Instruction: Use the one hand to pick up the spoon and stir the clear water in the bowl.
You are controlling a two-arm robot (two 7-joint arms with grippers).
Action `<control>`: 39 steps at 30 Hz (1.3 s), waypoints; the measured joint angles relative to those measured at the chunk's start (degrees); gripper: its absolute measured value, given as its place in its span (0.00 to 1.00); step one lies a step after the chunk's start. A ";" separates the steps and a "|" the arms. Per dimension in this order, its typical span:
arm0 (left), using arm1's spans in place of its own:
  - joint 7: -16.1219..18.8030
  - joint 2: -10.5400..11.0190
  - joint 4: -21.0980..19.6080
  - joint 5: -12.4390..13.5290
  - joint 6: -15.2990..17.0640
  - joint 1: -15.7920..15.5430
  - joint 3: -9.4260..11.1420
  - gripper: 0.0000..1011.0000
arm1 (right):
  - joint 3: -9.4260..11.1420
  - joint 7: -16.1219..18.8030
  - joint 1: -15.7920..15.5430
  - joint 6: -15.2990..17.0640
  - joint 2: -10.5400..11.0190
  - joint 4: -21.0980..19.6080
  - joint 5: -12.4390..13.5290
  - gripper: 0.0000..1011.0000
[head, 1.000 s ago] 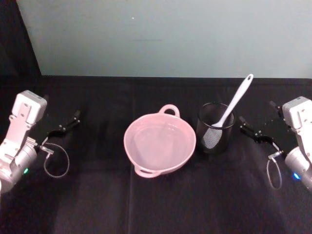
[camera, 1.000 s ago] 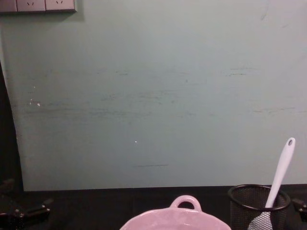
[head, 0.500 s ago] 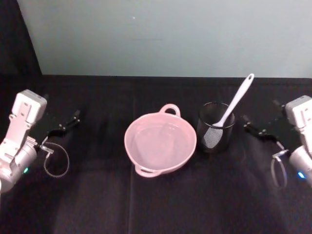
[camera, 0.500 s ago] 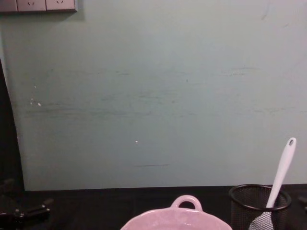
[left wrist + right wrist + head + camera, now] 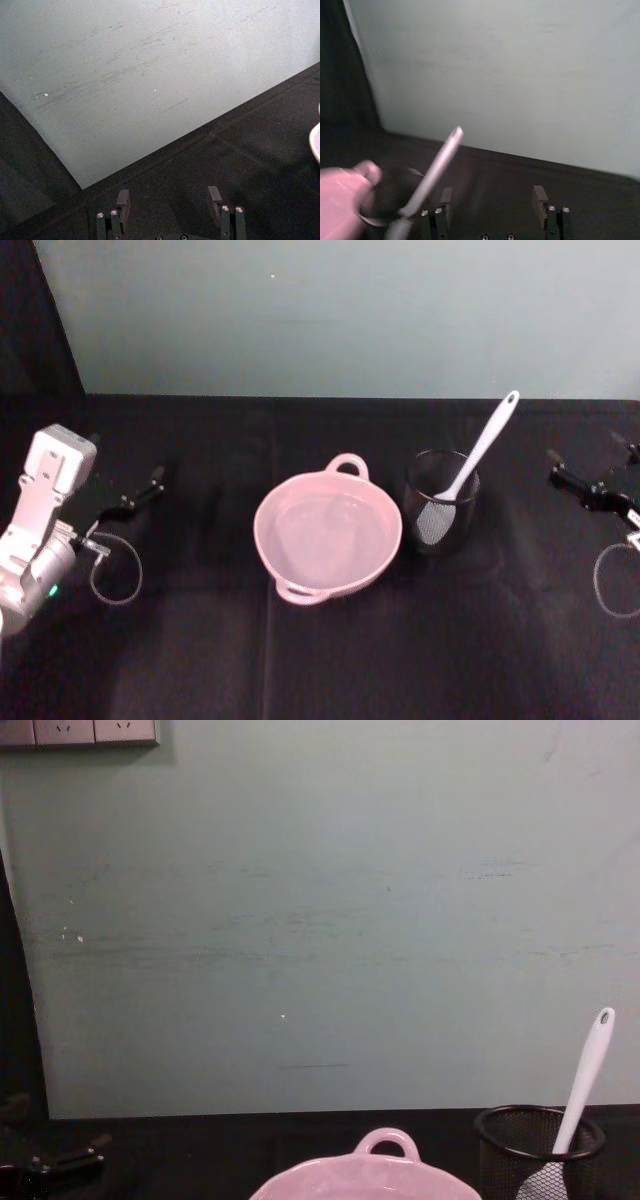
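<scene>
The pale pink bowl sits mid-table with clear water glinting faintly inside; the chest view catches its rim. Just right of it the white spoon stands head-down in a black mesh cup, its handle leaning up and to the right. My right gripper hovers open and empty at the table's far right, apart from the cup. From its wrist camera the open gripper faces the spoon and the bowl. At the far left my left gripper rests open.
A black cloth covers the table, and a pale green wall stands close behind it. Loose cable loops hang by each wrist. Bare cloth lies in front of the bowl and between it and the left gripper.
My right arm has swung out to the right and back, so its silver wrist has left the head view. The left arm, bowl, cup and spoon have stayed put.
</scene>
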 joint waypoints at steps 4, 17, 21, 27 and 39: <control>0.00 0.00 0.00 0.00 0.00 0.00 0.00 1.00 | 2.66 5.51 1.06 5.80 -2.26 -0.34 10.20 0.99; 0.00 0.00 0.00 0.00 0.00 0.00 0.00 1.00 | 1.53 8.18 9.98 20.36 -8.38 6.91 26.85 0.99; 0.00 0.00 0.00 0.00 0.00 0.00 0.00 1.00 | -0.05 8.02 12.17 21.28 -9.28 9.38 27.63 0.99; 0.00 0.00 0.00 0.00 0.00 0.00 0.00 1.00 | -2.75 8.98 15.27 20.38 -10.00 12.86 26.91 0.99; 0.00 0.00 0.00 0.00 0.00 0.00 0.00 1.00 | -6.50 10.16 18.00 17.07 -9.48 15.26 24.10 0.99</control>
